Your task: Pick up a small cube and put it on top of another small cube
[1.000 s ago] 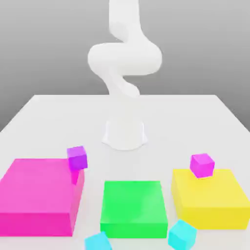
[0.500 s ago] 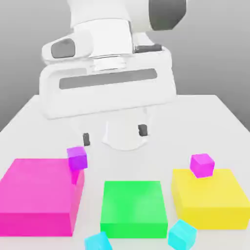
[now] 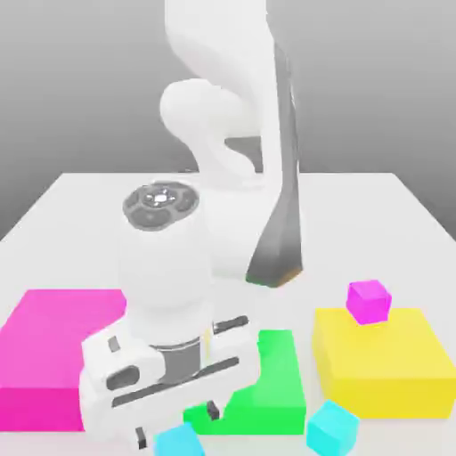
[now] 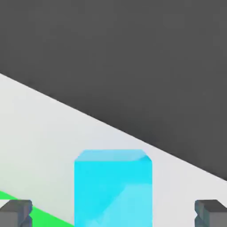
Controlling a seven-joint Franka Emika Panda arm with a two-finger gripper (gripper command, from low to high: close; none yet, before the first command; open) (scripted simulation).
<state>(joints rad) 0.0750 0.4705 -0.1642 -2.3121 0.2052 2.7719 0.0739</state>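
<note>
Lowered since half a second ago: the white arm has swung forward and down, so the claw (image 3: 175, 423) that then hung high above the table now sits low at the near edge of the white tabletop (image 3: 80, 214), pointing down. Its broad white hand body now covers the small purple cube that showed at the corner of the flat magenta block (image 3: 53, 343), and it hides part of the flat green block (image 3: 280, 383).

Claw state: spread wide, nothing between the fingers. In the exterior view the two dark fingertips (image 3: 212, 411) stand apart. In the hand view both dark tips (image 4: 16, 212) sit at opposite sides with the small plain cyan cube (image 4: 113, 188) between them, touching neither.

That small cyan cube (image 3: 178, 441) rests on the tabletop directly beneath the claw, just in front of the green block. The second small cyan cube (image 3: 332, 427) lies on the table toward the exterior view's right of the claw, near the front corner of the flat yellow block (image 3: 383, 365). A small magenta cube (image 3: 369, 301) sits on the yellow block's far edge, well apart from the claw.
</note>
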